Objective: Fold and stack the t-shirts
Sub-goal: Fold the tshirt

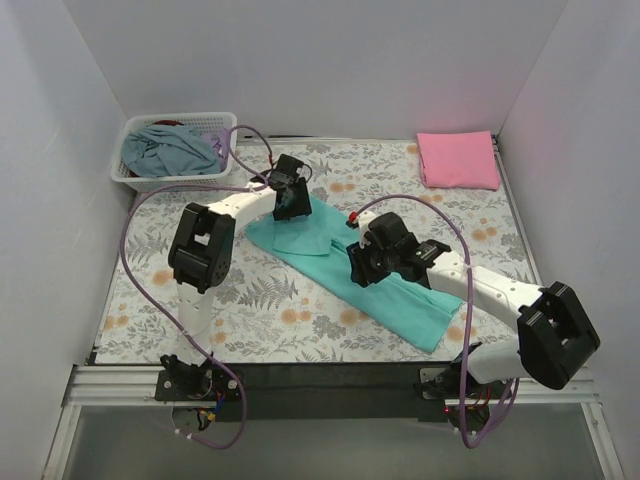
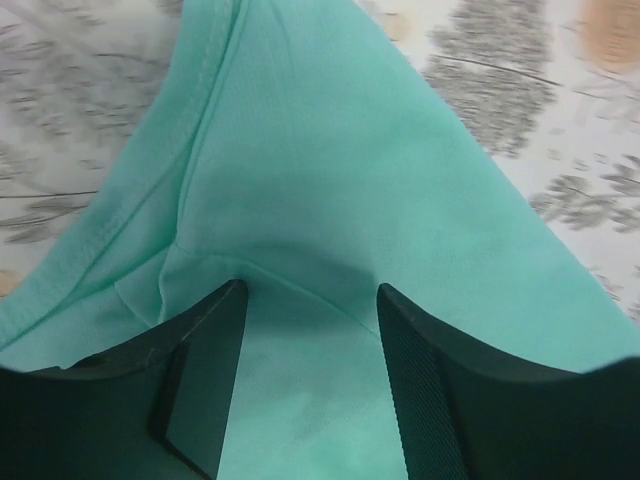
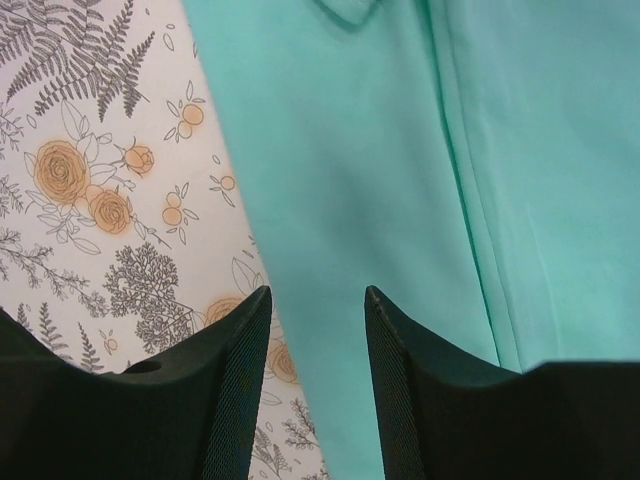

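Observation:
The teal-green t-shirt [image 1: 345,268] lies in a long folded strip running diagonally across the middle of the table. My left gripper [image 1: 291,204] is open over its far left end; the left wrist view shows cloth [image 2: 330,200] between and under the fingers [image 2: 420,380], with a hemmed sleeve edge to the left. My right gripper [image 1: 362,266] is open over the strip's middle, astride its left edge [image 3: 330,200], nothing held. The pink t-shirt [image 1: 458,159] lies folded at the far right corner.
A white lattice basket [image 1: 135,180] at the far left corner holds blue-grey cloth [image 1: 170,150] and a bit of purple. The table [image 1: 150,300] has a floral cover. White walls close in on the left, back and right.

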Robot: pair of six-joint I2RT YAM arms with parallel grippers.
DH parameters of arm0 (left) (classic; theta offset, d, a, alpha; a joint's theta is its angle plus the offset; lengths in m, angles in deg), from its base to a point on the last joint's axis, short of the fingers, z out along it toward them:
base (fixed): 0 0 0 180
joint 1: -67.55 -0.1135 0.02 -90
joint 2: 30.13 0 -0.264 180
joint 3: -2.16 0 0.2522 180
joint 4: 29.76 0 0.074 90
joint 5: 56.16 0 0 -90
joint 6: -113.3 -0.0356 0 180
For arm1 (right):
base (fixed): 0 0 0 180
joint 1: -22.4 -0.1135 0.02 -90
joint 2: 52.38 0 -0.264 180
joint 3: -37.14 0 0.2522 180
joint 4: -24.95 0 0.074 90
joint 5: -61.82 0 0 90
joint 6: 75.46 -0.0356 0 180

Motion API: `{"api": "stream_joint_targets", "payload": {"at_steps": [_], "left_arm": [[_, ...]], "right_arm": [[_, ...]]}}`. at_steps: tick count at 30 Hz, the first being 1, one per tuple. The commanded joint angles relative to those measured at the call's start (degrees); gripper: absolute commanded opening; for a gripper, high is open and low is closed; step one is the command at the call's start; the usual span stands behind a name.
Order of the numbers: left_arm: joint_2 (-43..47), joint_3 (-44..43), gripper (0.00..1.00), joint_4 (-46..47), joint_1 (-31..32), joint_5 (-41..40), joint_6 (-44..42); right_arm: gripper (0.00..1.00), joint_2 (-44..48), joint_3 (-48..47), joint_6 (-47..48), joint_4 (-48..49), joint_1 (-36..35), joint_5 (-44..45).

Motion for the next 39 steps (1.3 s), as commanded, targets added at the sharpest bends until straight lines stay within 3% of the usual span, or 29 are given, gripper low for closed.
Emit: {"api": "stream_joint_targets", "payload": {"at_steps": [1,7,13,18,22,28,35,39], "left_arm": [[3.7,-5.0,0.55,1.8,2.8,0.7,-3.0],[21.2,4.2,0.57,3.3,0.7,-9.7,3.1],[47.0,26.3,0.58,3.4,-1.2,-22.7,5.2],[64.9,43.7,0.58,2.7,-1.2,-23.8,5.8],[77.4,52.2,0.58,2.3,-1.3,-23.6,6.6],[77.7,54.4,0.58,2.6,-1.3,-23.3,6.6],[73.4,54.2,0.58,4.5,-1.3,-22.0,4.9],[73.3,54.2,0.58,5.0,-1.3,-21.2,4.4]], "right_arm": [[0.5,-1.5,-4.0,2.5,3.9,0.1,-1.0],[0.5,-11.9,-14.2,4.2,6.6,0.2,-3.8],[0.49,-24.0,-24.0,3.9,9.1,0.1,-10.8],[0.49,-33.2,-30.0,2.6,10.3,0.2,-15.3],[0.49,-39.3,-34.2,2.0,11.0,0.2,-16.7],[0.49,-49.5,-41.2,2.1,11.7,1.7,-14.1],[0.51,-60.0,-54.2,-3.8,13.3,8.8,-11.1],[0.52,-59.3,-60.2,-5.4,12.6,11.9,-14.4]]}}
